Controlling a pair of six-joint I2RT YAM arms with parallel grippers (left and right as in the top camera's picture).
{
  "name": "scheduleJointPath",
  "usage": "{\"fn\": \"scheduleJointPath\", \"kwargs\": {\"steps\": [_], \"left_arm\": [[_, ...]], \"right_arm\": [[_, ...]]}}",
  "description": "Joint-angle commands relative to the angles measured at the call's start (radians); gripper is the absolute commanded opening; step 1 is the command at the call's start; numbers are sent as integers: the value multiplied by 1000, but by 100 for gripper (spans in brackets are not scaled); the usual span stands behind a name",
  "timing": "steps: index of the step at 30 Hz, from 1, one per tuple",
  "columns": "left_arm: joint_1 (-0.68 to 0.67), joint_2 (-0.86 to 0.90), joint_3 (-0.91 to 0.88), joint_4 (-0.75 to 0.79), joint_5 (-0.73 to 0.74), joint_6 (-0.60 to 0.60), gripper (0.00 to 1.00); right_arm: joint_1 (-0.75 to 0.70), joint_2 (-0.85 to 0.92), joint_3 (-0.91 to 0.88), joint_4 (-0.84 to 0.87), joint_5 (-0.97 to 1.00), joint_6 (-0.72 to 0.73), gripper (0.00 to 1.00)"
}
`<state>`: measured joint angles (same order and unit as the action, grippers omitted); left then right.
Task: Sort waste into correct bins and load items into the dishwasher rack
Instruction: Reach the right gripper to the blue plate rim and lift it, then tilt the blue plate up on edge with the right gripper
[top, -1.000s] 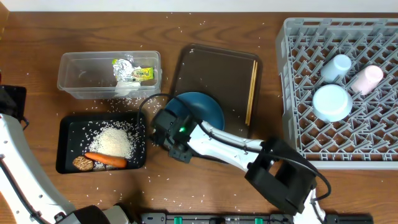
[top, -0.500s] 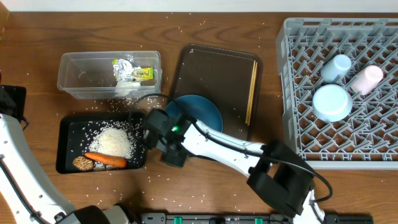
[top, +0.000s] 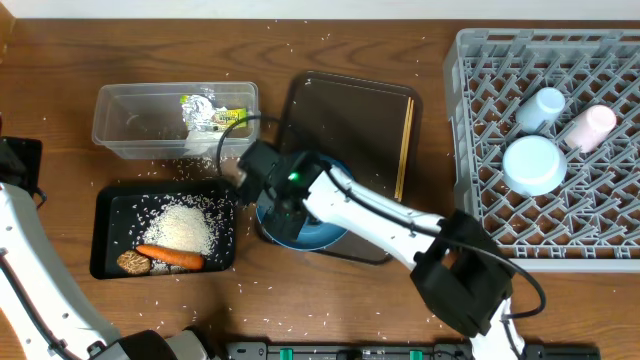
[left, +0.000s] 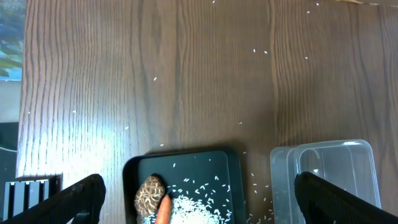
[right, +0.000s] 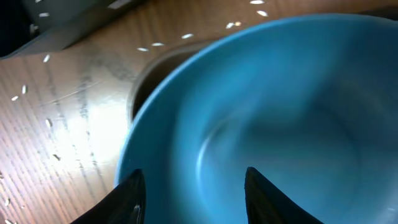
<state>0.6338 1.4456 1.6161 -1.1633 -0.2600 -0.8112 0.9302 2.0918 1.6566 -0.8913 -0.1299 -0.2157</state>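
Blue plate (top: 310, 232) | lying mostly on brown tray (top: 340, 110) corner | right gripper (right: 194, 186) hovering over it, jaws part-open (gripping or not, cannot tell) | likely handling stiff, slick, breakable; pinching the rim looks best

A dark brown wooden table (top: 60, 60) carries everything, its grain running left to right in the overhead view. On its left side stand a clear plastic tub (top: 125, 120) and, just in front of it, a shallow black tray (top: 98, 235); a brown serving tray (top: 345, 120) lies near the middle and a large light-grey dishwasher rack (top: 600, 215) fills the right end. Loose white rice grains (top: 195, 165) are scattered over the bare wood, thickest between the tub and the black tray.
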Motion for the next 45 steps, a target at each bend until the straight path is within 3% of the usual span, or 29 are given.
{"fn": "scheduleJointPath", "kwargs": {"steps": [1, 13, 22, 32, 45], "left_arm": [[5, 2, 5, -3, 3, 2, 98], [5, 2, 5, -3, 3, 2, 98], [5, 2, 5, -3, 3, 2, 98], [5, 2, 5, -3, 3, 2, 98], [5, 2, 5, -3, 3, 2, 98]], "right_arm": [[-7, 45, -8, 21, -93, -2, 45], [50, 54, -7, 42, -111, -2, 48], [46, 53, 67, -20, 59, 28, 49], [47, 53, 173, -107, -43, 10, 55], [97, 54, 82, -44, -106, -25, 47]]}}
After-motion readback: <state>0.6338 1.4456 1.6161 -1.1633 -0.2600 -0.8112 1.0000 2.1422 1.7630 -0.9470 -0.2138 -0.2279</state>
